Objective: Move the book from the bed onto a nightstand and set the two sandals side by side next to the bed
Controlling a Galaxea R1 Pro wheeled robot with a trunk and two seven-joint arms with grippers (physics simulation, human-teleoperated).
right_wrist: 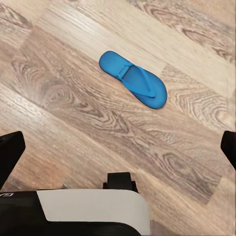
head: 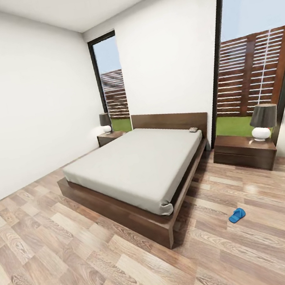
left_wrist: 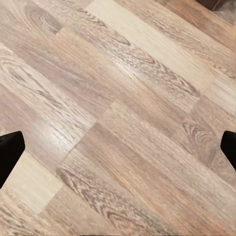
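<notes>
We stand at the foot of the bed [head: 138, 171], looking along its length toward the headboard. The book [head: 193, 129] lies on the mattress at the far corner, just beside the headboard and near the right-hand nightstand [head: 242, 150]. A second nightstand [head: 109, 137] stands at the far left corner. Each nightstand carries a lamp [head: 262, 122].

One sandal [head: 237, 215] lies flat on the floor [head: 65, 265], sole down, off the near right corner of the bed frame and apart from it. The right wrist view shows a sandal [right_wrist: 133, 79] lying alone on the boards. We see both sandals; this other one lies below the right tool.

Both tools are released and hold nothing. The left tool [left_wrist: 118, 150] hangs over bare planks with its fingertips spread to the edges of its view. The right tool [right_wrist: 118, 150] is spread likewise.

Hazards from here, in our judgement:

- Each sandal is thin and flat. A grasp from above risks the fingertips striking the floor or pushing the sandal away across the glossy boards.
- The book is thin and lies on a soft mattress. It sits far from the bed's foot, so we need to drive round to the right side.
- The lamp takes part of the nightstand top. A careless placement may knock it.
- The base may run over a sandal during the approach.
</notes>
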